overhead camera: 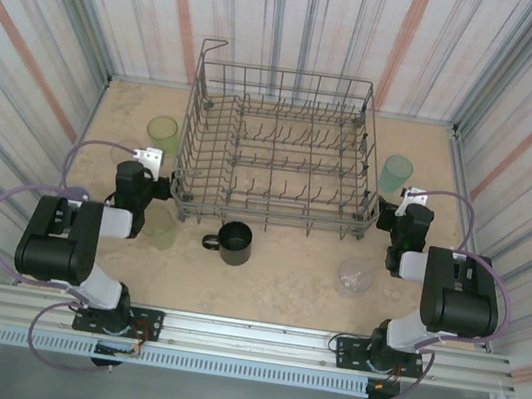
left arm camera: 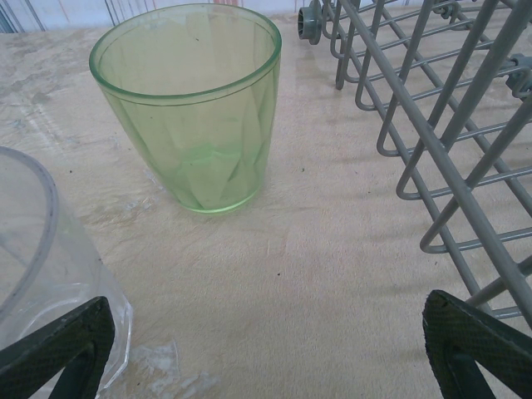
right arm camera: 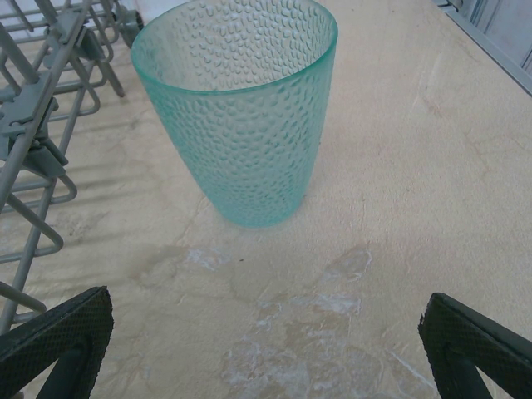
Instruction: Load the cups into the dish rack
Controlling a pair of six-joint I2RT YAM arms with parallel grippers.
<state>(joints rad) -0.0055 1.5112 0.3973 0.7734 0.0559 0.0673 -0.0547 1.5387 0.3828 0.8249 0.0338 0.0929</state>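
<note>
Seven cups (overhead camera: 235, 242) stand on the desk (overhead camera: 284, 278) around the empty dish rack (overhead camera: 274, 150).
Left hand (left arm camera: 264, 332), spread, faces the green cup (left arm camera: 187, 108) at 11 o'clock; right hand (right arm camera: 266, 332), spread, faces the teal cup (right arm camera: 237, 108) at 12; advance squarely, straddle one wall, then pinch.

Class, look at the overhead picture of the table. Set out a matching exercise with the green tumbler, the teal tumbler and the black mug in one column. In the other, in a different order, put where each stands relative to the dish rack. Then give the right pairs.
Column A
1. green tumbler
2. teal tumbler
3. black mug

Column B
a. on the table to the right of the dish rack
b. on the table in front of the dish rack's near side, handle pointing left
c. on the table to the left of the dish rack

Pairs: 1-c, 2-a, 3-b
</note>
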